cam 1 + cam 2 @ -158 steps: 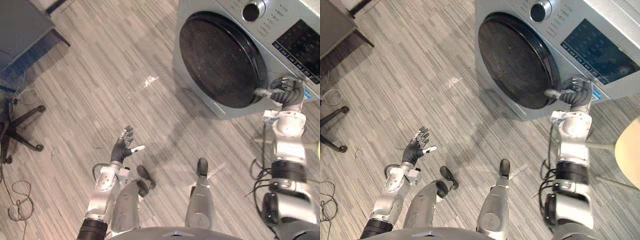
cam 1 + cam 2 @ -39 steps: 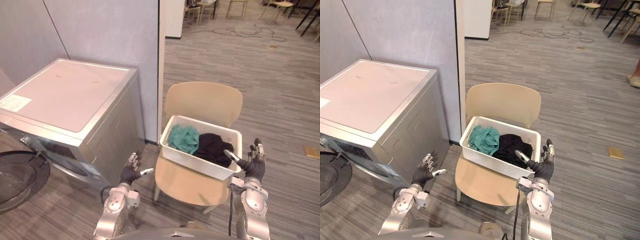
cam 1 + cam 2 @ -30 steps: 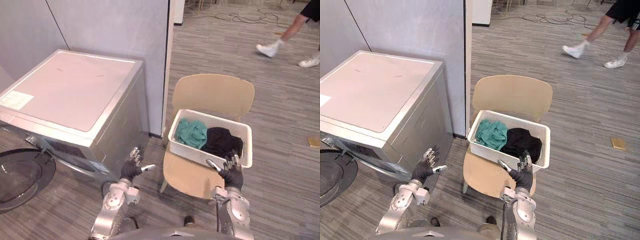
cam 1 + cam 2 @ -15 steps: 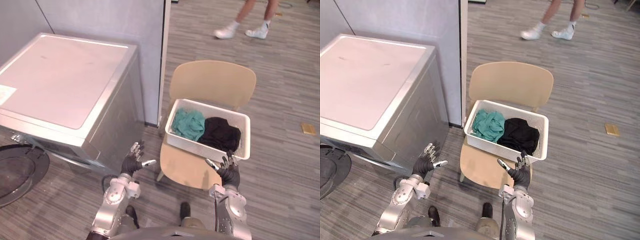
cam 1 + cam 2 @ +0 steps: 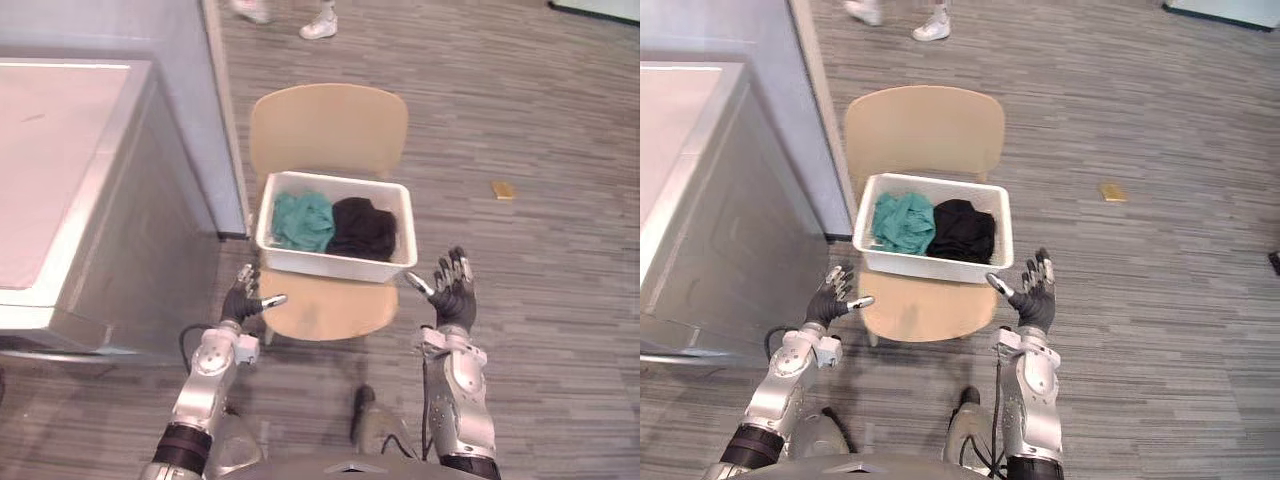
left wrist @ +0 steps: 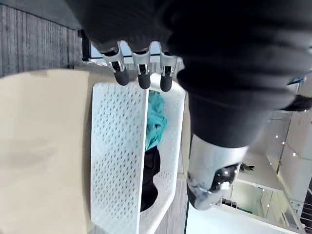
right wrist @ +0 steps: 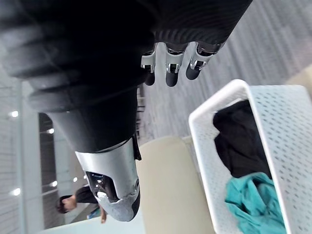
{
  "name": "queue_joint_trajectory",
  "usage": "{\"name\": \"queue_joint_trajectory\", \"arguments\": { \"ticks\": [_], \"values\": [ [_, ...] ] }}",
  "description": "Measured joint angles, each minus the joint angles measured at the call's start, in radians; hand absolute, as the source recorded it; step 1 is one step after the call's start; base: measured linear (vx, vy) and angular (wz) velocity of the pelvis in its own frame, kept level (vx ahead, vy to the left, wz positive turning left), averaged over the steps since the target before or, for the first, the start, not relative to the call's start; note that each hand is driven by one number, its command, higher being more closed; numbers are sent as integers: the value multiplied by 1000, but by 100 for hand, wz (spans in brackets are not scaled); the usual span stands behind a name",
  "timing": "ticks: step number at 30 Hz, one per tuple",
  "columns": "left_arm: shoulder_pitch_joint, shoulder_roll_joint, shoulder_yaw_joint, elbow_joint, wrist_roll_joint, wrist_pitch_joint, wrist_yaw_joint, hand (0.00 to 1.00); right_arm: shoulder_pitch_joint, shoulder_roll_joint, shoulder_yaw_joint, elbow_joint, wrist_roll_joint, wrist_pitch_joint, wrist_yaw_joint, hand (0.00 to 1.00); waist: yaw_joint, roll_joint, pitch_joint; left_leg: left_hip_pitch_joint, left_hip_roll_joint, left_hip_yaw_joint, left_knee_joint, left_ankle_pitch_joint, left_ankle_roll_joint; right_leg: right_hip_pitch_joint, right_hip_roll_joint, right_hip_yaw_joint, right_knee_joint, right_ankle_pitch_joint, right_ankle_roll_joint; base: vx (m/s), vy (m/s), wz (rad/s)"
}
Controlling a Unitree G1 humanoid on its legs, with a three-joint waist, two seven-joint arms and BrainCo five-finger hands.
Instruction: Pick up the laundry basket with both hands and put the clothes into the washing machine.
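The white basket sits on a tan chair, holding a teal garment and a black garment. The left hand and right hand hover near its front corners, one on each side, with fingers spread open and apart from the basket.

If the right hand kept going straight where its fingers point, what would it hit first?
Probably nothing: the right hand points past the white basket, beside its right end, toward floor; depth is unclear.

Overhead head stereo; wrist cameras close beside basket
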State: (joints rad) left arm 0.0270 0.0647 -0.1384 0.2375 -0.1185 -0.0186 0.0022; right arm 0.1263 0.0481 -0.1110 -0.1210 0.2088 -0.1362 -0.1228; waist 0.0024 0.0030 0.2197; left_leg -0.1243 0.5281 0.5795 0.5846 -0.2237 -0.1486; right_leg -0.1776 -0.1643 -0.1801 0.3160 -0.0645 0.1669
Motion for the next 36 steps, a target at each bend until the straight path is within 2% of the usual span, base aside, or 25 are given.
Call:
{"name": "queue_joint_trajectory", "arguments": {
  "ticks": [1,2,3,4,5,7,8,9,11,12,15,16,19,23,25,28,30,33,36],
  "values": [
    [16,-14,-1,20,4,1,-1,0,-5,0,10,-10,-23,0,6,0,-6,9,-1,25,30,1,-30,33,-15,8,37,-7,14,-17,-27,32,-395,-16],
    [30,-31,-11,38,4,3,-1,0,19,0,12,-35,-41,0,10,0,-17,7,-1,46,56,-6,-59,88,3,27,70,-27,23,-38,-59,54,-472,14],
    [31,-41,-32,56,4,11,-4,0,47,-5,8,-56,-59,0,10,0,-22,4,-3,55,78,1,-80,144,55,53,91,-54,19,-54,-85,64,-470,32],
    [34,-49,-46,57,4,13,-6,0,58,-11,2,-63,-59,-1,10,0,-24,-1,-5,55,85,13,-85,170,91,61,98,-62,17,-61,-96,30,-369,39],
    [38,-62,-74,57,4,15,-13,0,66,-23,-11,-63,-60,0,10,0,-28,-8,-7,55,97,42,-78,208,146,81,105,-77,5,-67,-107,21,-304,33],
    [50,-85,-106,53,5,16,-30,0,70,-63,-23,-63,-62,4,10,0,-29,-11,-6,46,74,38,-35,187,135,117,116,-77,-32,-63,-119,14,-207,20],
    [56,-89,-109,46,5,15,-36,0,61,-78,-23,-63,-77,5,10,0,-22,0,-14,30,34,-18,-14,143,120,130,121,-77,-53,-55,-129,13,-76,-5],
    [58,-85,-108,46,4,16,-37,0,48,-80,-21,-60,-100,5,10,0,-12,-2,-13,21,-11,-63,-11,104,113,141,122,-77,-73,-44,-135,9,-45,-9],
    [70,-80,-104,46,4,16,-39,0,25,-83,-16,-46,-124,11,11,0,-1,12,-27,27,-50,-70,-52,70,119,144,129,-70,-98,-21,-126,21,21,-13],
    [77,-80,-102,46,5,16,-41,0,1,-86,-9,-23,-163,23,11,0,5,11,-33,42,-71,-76,-91,63,98,142,131,-64,-110,-3,-120,49,64,-9],
    [77,-67,-99,46,7,17,-50,0,-31,-87,13,-7,-243,56,14,0,21,0,-40,40,-106,-77,-132,74,76,150,116,-67,-184,49,-107,1,105,9],
    [69,-68,-105,46,24,18,-62,0,-55,-95,25,2,-299,66,19,0,22,-2,-39,23,-142,-101,-156,79,67,158,97,-94,-211,68,-94,-45,118,45],
    [49,-64,-109,46,41,17,-76,0,-111,-123,42,64,-345,75,37,0,25,-4,-38,-21,-178,-149,-174,84,60,153,74,-140,-230,84,-83,-76,125,55],
    [48,-23,-110,46,46,17,-96,0,-238,-170,123,159,-411,76,84,0,57,-25,-25,-91,-206,-174,-187,102,62,107,57,-163,-256,117,-76,-110,86,22],
    [48,-3,-115,33,46,17,-104,0,-353,-202,149,258,-413,77,99,0,60,-37,-10,-129,-218,-185,-189,111,70,71,47,-164,-254,130,-84,-159,76,1],
    [35,17,-141,-30,46,17,-119,0,-545,-295,150,390,-432,95,97,0,81,-52,52,-187,-241,-189,-200,133,81,14,29,-165,-263,172,-76,-163,71,7],
    [11,20,-133,-34,46,16,-117,0,-646,-379,179,444,-518,100,94,0,93,-54,99,-232,-258,-195,-207,151,91,-19,19,-173,-285,205,-78,-127,41,10],
    [-8,25,-112,-34,46,16,-111,0,-700,-426,187,455,-615,109,94,0,102,-62,133,-300,-265,-208,-207,170,104,-62,19,-192,-316,243,-81,-91,7,10],
    [-37,36,-82,-68,46,16,-96,0,-801,-452,194,541,-647,119,98,0,104,-78,187,-343,-268,-218,-205,188,111,-84,26,-201,-350,274,-86,-48,-16,7]
  ]
}}
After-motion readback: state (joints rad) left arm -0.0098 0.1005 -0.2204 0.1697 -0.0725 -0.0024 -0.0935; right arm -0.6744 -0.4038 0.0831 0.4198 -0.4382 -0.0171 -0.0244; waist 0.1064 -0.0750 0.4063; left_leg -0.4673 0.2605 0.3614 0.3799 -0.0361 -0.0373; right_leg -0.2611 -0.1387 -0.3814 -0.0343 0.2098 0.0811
